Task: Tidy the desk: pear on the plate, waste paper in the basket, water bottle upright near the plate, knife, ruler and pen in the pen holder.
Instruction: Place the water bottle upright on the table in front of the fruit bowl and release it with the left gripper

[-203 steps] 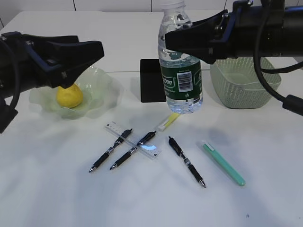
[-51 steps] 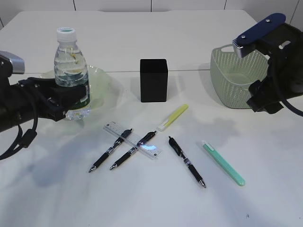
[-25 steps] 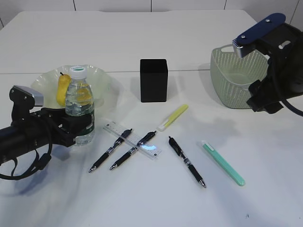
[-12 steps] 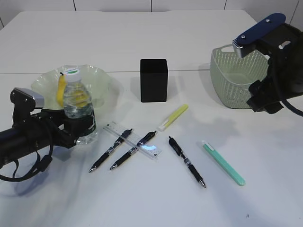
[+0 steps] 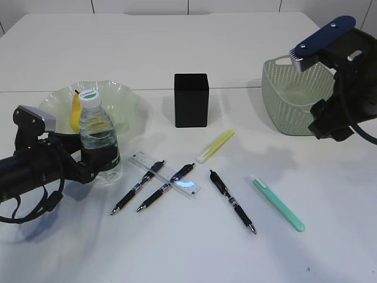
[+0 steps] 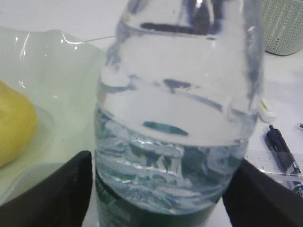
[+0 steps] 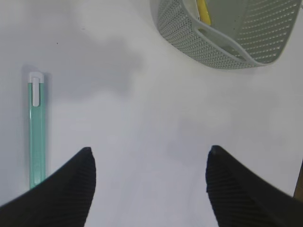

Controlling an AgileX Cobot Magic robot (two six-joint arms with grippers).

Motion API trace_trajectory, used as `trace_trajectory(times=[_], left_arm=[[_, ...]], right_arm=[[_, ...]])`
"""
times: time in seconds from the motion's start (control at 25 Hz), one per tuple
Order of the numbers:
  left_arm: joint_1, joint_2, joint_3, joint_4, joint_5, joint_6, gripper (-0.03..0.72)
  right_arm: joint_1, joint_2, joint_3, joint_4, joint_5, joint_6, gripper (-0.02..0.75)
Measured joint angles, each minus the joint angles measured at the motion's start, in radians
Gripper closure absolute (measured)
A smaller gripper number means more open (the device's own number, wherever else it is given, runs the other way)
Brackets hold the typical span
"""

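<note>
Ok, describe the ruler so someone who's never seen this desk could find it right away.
Start at the black pen holder in the middle of the desk and look toward the front edge. The ruler lies flat there, slanted, with two black pens crossed under it. It is the only clear, flat strip with fine printed markings.

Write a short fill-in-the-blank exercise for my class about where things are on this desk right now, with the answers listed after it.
1. The pear lies on the ____.
2. The water bottle stands ____ beside the plate.
3. The ruler lies over two black ____.
4. The pen holder is coloured ____.

Answers: plate; upright; pens; black
</note>
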Motion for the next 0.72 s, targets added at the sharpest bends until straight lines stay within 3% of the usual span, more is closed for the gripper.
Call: trace_trajectory(times=[0.72], left_arm=[[0.0,-0.174,0.004,0.048,0.004,0.0,0.092]], right_arm=[[0.0,0.0,0.0,-0.002,0.01,0.0,0.201]])
